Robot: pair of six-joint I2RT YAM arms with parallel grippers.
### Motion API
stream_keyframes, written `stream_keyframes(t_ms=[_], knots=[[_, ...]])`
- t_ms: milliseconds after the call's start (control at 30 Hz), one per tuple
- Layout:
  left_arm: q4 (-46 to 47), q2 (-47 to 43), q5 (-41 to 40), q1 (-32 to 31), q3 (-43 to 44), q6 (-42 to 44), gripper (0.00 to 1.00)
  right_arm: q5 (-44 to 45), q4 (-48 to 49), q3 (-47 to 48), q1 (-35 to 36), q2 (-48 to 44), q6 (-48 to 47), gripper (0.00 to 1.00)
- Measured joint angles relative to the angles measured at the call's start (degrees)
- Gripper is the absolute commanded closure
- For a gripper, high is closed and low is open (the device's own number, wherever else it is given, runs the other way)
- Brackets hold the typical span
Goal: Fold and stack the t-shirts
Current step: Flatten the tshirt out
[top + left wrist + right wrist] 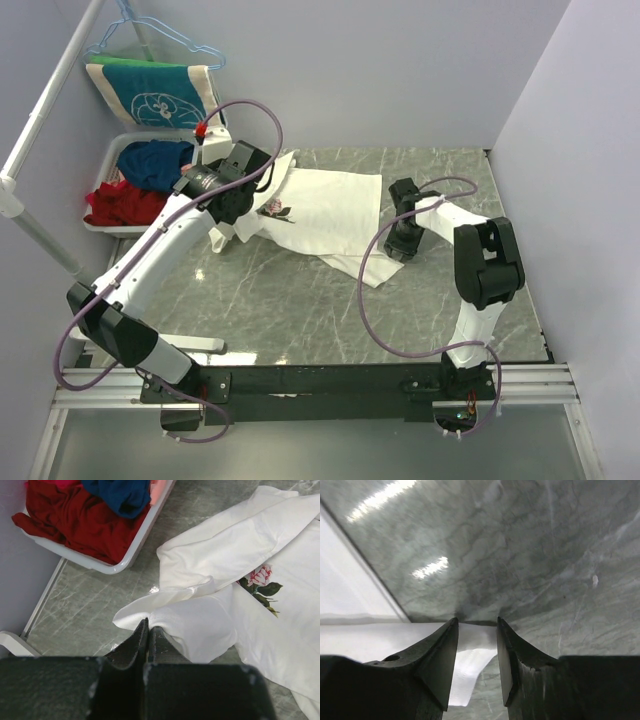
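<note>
Cloth of a cream-white t-shirt (330,205) lies crumpled across the far middle of the marble table (300,320), partly folded over itself, with one edge trailing toward the near side. A pink flower print (260,576) with dark green leaves shows on the chest. Any lettering beside it is too small to read from above, and the left arm covers part of it.

The left gripper (148,629) has its jaws pressed together on a bunched fold at the shirt's left edge. The right gripper (476,627) stands at the shirt's right edge with its jaws spread. A white hem shows in the gap between them, and whether either jaw touches it cannot be told.

To the far left sits a white basket (113,158) holding red cloth (120,205) and blue cloth (155,162), both too heaped to tell what garments they are. Behind it a teal cloth (150,92) hangs on a blue hanger (160,35), its lower edge in view above the basket
</note>
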Motion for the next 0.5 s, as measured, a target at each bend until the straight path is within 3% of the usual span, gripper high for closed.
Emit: stream_keyframes(t_ms=[500], knots=[[4.57, 2.95, 2.78, 1.05, -2.43, 3.34, 0.99, 1.77, -1.44, -2.69, 0.46, -8.31, 0.42, 0.55]])
